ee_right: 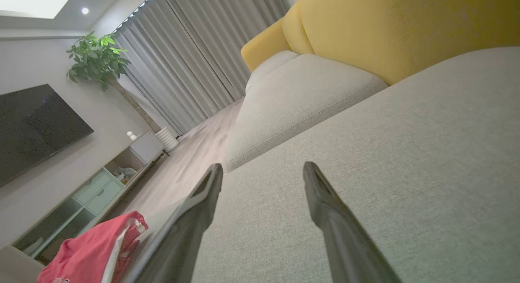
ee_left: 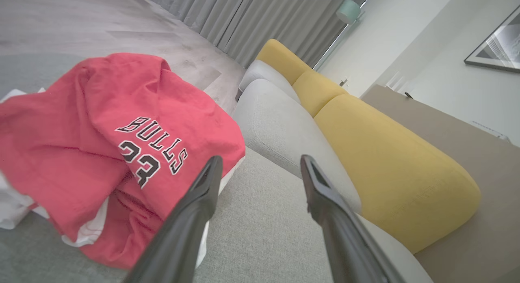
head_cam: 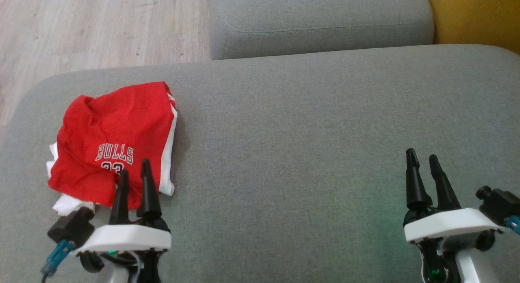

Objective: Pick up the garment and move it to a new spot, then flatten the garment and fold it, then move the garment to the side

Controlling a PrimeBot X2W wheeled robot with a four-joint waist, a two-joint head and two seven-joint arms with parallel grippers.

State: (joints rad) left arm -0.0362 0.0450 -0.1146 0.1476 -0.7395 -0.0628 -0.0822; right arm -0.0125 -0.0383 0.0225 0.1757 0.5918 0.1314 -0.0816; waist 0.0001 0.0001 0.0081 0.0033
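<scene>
The garment [head_cam: 115, 141] is a red jersey with white trim and "BULLS" lettering, lying crumpled at the left end of the grey sofa cushion [head_cam: 308, 124]. My left gripper [head_cam: 135, 172] hovers at the garment's near edge, open and empty. In the left wrist view the garment [ee_left: 101, 149] lies left of the open left gripper [ee_left: 262, 163]. My right gripper [head_cam: 422, 157] stands open and empty far to the right over bare cushion. The right wrist view shows the open right gripper [ee_right: 263, 171] and the garment [ee_right: 93, 250] at the lower left.
A second grey cushion [head_cam: 321, 23] lies beyond the first, with a yellow backrest [head_cam: 475, 15] at the far right. Wooden floor [head_cam: 81, 27] lies past the cushion's left and far edges. A TV [ee_right: 36, 128], a low cabinet [ee_right: 93, 189] and a plant [ee_right: 97, 59] line the far wall.
</scene>
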